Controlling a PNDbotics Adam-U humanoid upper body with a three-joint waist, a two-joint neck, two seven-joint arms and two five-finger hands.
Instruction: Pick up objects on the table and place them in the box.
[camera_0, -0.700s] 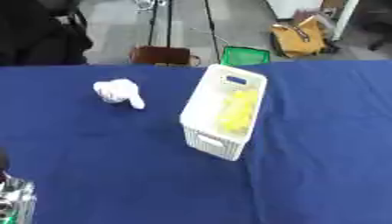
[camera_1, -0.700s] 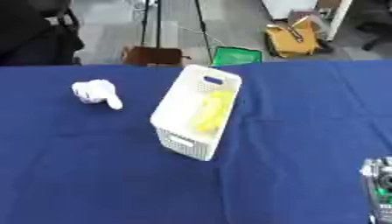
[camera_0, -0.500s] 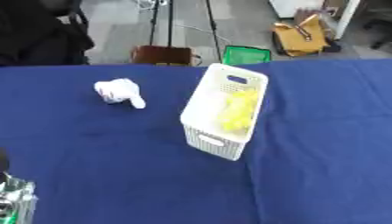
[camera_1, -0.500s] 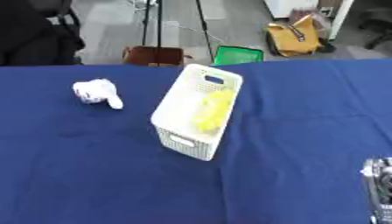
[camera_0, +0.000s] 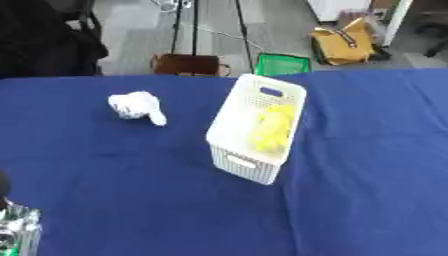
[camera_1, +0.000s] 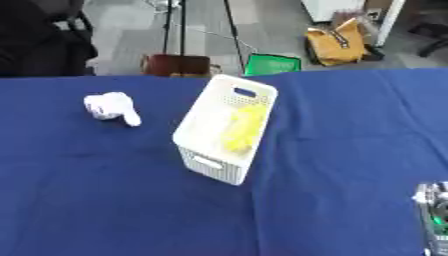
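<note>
In the left eye view nothing on the table has moved since the earlier frames: the white perforated plastic box (camera_0: 254, 131) stands as before near the middle of the blue cloth-covered table (camera_0: 114, 175), a soft yellow object (camera_0: 273, 127) lying inside it, and the white crumpled cloth-like lump (camera_0: 136, 105) lies well apart to its left. Only a silver-and-black sliver of the left hand (camera_0: 16, 232) shows at the lower left corner; whether its fingers are released or clenched cannot be told. In the right eye view the layout is likewise unchanged, and the right hand (camera_1: 433, 216) shows as a metallic edge at the lower right corner, its fingers' state impossible to tell.
</note>
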